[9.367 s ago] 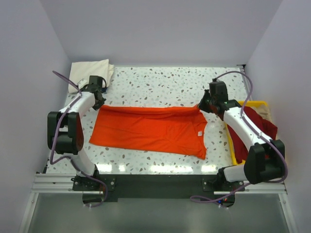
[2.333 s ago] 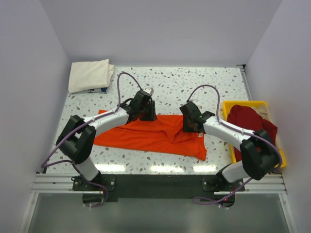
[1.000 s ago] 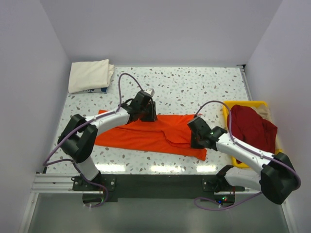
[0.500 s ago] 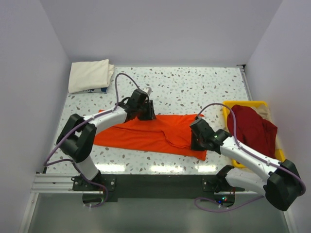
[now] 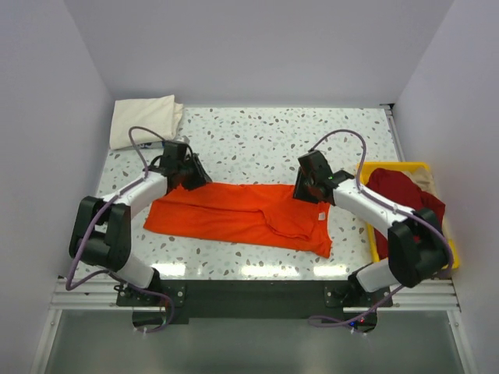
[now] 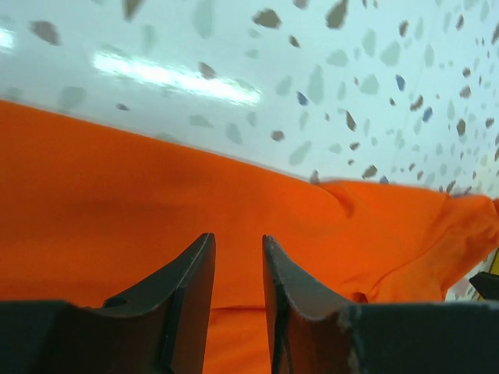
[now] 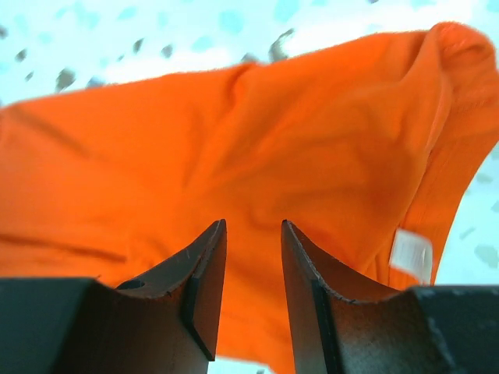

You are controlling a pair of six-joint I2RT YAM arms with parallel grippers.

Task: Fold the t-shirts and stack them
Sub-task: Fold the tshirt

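Top external: orange t-shirt lies spread, creased, white label showing; left hand, right hand parted, empty.

The t-shirt is orange, the table speckled

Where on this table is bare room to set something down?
The widest bare patch is the far strip of table, between the cream shirt and the yellow tray, behind the orange shirt. A thin strip runs along the near edge. The middle is crowded by the orange shirt, left hand and right hand.
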